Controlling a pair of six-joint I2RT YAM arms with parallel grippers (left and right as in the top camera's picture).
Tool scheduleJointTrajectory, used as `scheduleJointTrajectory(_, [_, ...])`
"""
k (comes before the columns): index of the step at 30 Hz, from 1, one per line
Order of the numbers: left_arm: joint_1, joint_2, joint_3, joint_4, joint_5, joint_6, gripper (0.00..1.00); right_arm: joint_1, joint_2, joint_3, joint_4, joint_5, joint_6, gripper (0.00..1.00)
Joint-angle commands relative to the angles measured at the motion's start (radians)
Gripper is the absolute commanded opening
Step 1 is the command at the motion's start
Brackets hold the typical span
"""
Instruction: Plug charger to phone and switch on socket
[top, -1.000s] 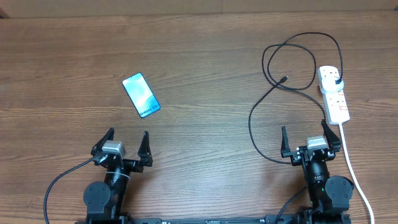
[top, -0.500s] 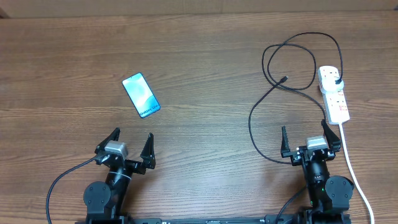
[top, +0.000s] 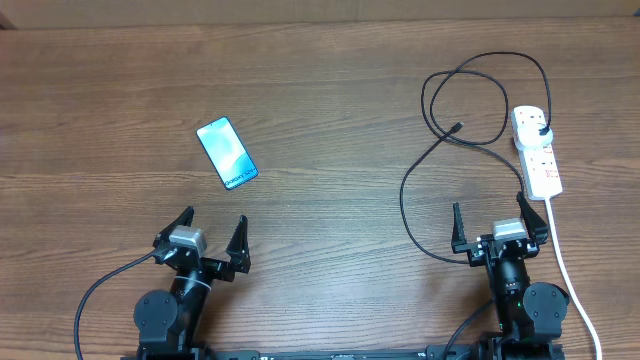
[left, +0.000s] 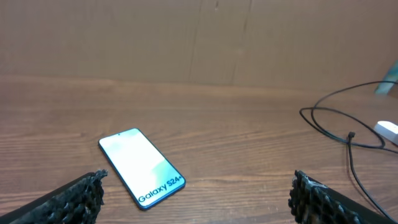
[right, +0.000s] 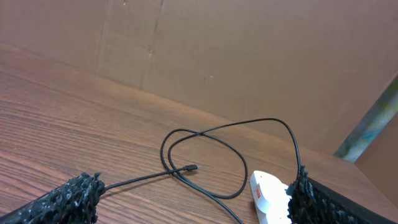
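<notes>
The phone (top: 227, 152) lies flat on the wooden table at the left, screen lit blue-teal; in the left wrist view (left: 142, 167) it lies just ahead of the jaws, left of centre. The black charger cable (top: 470, 100) loops at the right, its small connector (top: 457, 127) free on the table and its black plug (top: 541, 131) seated in the white socket strip (top: 536, 150). The connector also shows in the right wrist view (right: 191, 168). My left gripper (top: 209, 236) is open and empty, below the phone. My right gripper (top: 494, 222) is open and empty, below the strip and cable.
The strip's white cord (top: 570, 280) runs down the right side past the right arm to the table's front edge. A brown cardboard wall (left: 199, 37) stands behind the table.
The left gripper has shifted slightly right; since half a second ago it has barely moved. The right arm, phone, cable and strip have not moved.
</notes>
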Motion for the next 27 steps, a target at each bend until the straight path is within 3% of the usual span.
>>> scheduleJointTrajectory(1, [-0.002, -0.002, 0.046, -0.056, 0.0, 0.052, 1.0, -0.002, -0.009, -0.011, 0.005, 0.008, 0.0, 1.0])
scheduleJointTrajectory(12, [-0.002, 0.03, 0.204, -0.159, -0.134, 0.059, 1.0, -0.002, -0.009, -0.011, 0.005, 0.008, 0.0, 1.0])
scheduleJointTrajectory(15, [-0.002, 0.082, 0.257, -0.177, -0.199, 0.007, 1.0, -0.002, -0.009, -0.011, 0.005, 0.009, 0.0, 1.0])
scheduleJointTrajectory(21, [-0.002, 0.297, 0.422, -0.217, -0.217, -0.006, 1.0, -0.002, -0.009, -0.011, 0.005, 0.008, 0.0, 1.0])
scheduleJointTrajectory(27, [-0.002, 0.595, 0.697, -0.362, -0.213, -0.036, 1.0, -0.002, -0.009, -0.011, 0.005, 0.009, 0.0, 1.0])
